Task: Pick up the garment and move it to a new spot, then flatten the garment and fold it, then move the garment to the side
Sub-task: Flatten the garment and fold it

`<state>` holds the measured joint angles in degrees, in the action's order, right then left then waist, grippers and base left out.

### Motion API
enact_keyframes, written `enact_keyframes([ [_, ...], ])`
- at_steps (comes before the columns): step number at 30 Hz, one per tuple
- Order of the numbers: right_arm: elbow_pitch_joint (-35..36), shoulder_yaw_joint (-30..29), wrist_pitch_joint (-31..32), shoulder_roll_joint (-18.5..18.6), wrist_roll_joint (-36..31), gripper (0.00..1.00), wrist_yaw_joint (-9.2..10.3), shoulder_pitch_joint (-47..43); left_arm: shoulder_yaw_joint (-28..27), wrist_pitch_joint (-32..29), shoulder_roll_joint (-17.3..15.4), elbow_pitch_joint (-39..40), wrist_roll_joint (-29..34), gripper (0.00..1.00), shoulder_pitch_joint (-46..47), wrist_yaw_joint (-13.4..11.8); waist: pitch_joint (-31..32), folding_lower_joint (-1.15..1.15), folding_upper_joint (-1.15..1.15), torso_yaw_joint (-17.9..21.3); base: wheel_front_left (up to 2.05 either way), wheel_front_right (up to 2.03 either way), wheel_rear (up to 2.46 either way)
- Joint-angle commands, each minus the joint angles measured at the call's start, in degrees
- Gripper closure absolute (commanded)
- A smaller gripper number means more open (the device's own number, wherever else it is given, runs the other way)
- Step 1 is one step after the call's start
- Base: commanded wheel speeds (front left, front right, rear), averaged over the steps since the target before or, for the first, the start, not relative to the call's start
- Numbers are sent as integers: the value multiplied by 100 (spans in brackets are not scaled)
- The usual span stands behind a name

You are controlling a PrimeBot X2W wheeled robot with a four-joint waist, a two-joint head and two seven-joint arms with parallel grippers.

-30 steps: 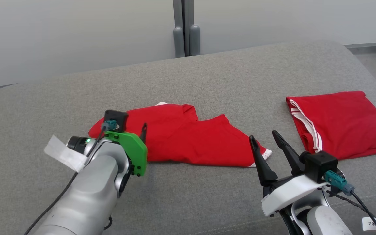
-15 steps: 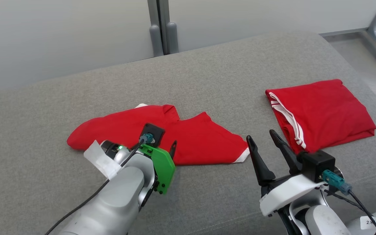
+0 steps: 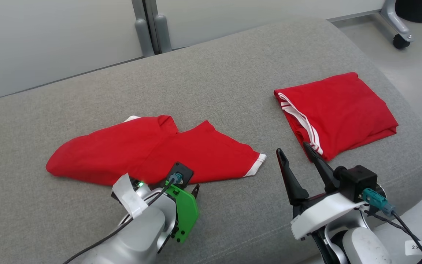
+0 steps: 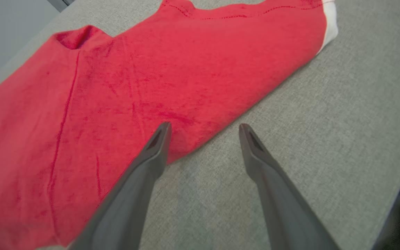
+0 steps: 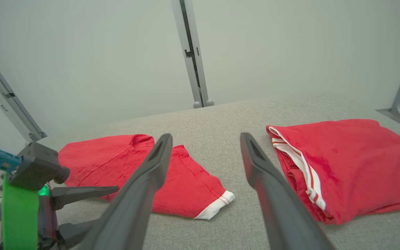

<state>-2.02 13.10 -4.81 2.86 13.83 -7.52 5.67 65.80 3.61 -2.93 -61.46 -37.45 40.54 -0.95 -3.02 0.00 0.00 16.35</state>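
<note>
The red garment [image 3: 148,150] lies spread low and long across the left-middle of the grey cushion [image 3: 233,73]. A small notch shows in its far edge, and a white cuff [image 3: 256,165] ends the sleeve that points to the right. The left gripper [image 4: 203,127] sits at the garment's near edge with its fingers [image 4: 151,156] set wide and nothing between them. In the left wrist view one tip stands over the red cloth just inside the hem and the other over bare cushion, so the hem runs between the two tips. Whether either tip touches the cloth I cannot tell. In the head view most of this gripper is hidden behind its green mount, and one dark tip shows at the garment's near edge. The right gripper [image 3: 292,147] is also spread wide and empty. It is raised over bare cushion to the right of the cuff and clear of the garment. A folded shirt [image 3: 339,113], red with white stripes, lies well apart from the garment near the cushion's right end. In the head view its near corner shows just beside the right gripper's outer tip. In the right wrist view the garment runs behind the left finger, its cuffed end showing between the two fingers, and the folded shirt sits right of them.
</note>
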Motion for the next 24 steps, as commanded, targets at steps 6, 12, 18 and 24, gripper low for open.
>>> enact_keyframes([
  [6, 30, 47, -49, 8, 1, 0, 6, 123, 127, 95, -10, -141, 126, 0, 146, -129, -190, 0, 0, 129, 0, 0, 0],
  [12, 44, 58, -84, 8, 6, 0, 6, 201, 249, 130, -8, -309, 248, 0, 332, -310, -379, 0, 0, 272, 0, 0, 0],
  [18, 6, -15, -139, 7, 6, 0, 6, 232, 115, 244, -9, -187, 4, 100, 551, -122, -487, 0, 0, 328, 0, 0, 0],
  [24, -34, -25, -182, 8, 44, 0, 6, 210, 5, 308, -8, -54, -149, 100, 864, 160, -472, 0, 0, 284, 0, 0, 0],
])
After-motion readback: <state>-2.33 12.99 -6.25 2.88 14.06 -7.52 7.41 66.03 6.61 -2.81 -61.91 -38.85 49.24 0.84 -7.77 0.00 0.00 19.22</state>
